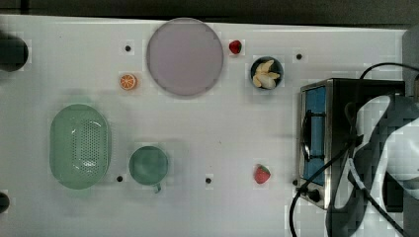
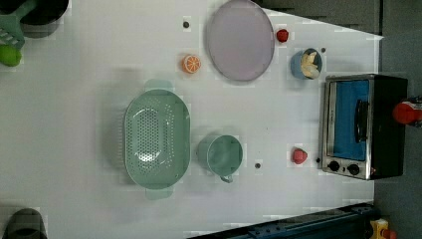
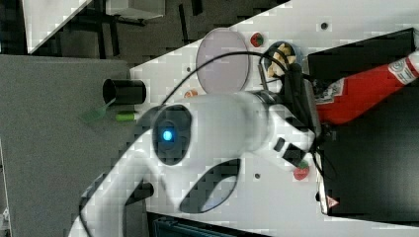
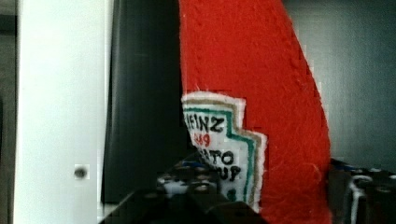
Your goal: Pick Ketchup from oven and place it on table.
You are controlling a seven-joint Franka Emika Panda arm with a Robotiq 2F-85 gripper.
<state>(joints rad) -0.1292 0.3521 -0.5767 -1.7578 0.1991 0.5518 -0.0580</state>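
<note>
The big white desk [image 1: 222, 123] takes up most of the top view. On it are a green strainer bowl [image 2: 157, 139], a pale round plate [image 2: 240, 40], a green cup [image 2: 224, 155] and some small toy food.

The white robot arm [image 3: 222, 128] reaches across the desk to the oven [image 2: 358, 124]. The oven sits at the top view's right edge. Its blue glass door is shut.

The Ketchup [image 3: 365, 94] is not inside the oven. It is on the oven's black top. In the right view it looks tipped over to one side. It looks soft, like a cloth toy, with a stitched label.

The gripper [image 4: 273, 189] is at the bottle. In the wrist view a dark finger sits close on each side of the red body, down by the label. It looks clamped on the Ketchup.

I think the next job is to lift the bottle and carry it down to a bare spot on the desk.

Things that could go wrong:
- The bottle is soft and could squash. Then it might slide out on the way up.
- It is long, so the far end could droop and catch on the oven.
- The black cable [image 1: 316, 177] hangs by the oven's front corner. It could snag when the arm pulls back.
- A strawberry [image 2: 299, 156] lies just in front of the oven. The bottle could land on it and roll.
</note>
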